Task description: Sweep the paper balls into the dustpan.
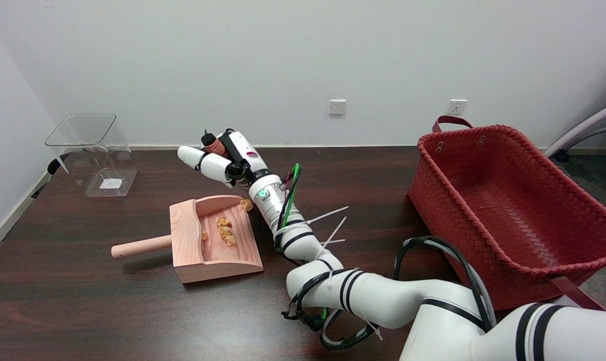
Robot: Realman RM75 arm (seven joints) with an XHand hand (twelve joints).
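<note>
White arm (pixel 383 301) is stretched up-frame; its hand (pixel 222 158) is clenched on a small brush (pixel 213 144). Sweeping seems nearly done: paper balls (pixel 225 231) lie in the dustpan (pixel 215 240), one ball (pixel 246 204) at its rim needing a nudge inward.

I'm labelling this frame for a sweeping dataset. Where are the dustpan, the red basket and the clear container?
dustpan (pixel 185 235): head view, on its raised back wall, above the handle.
red basket (pixel 446 208): head view, on its woven near left wall.
clear container (pixel 100 165): head view, on its transparent front wall.
</note>
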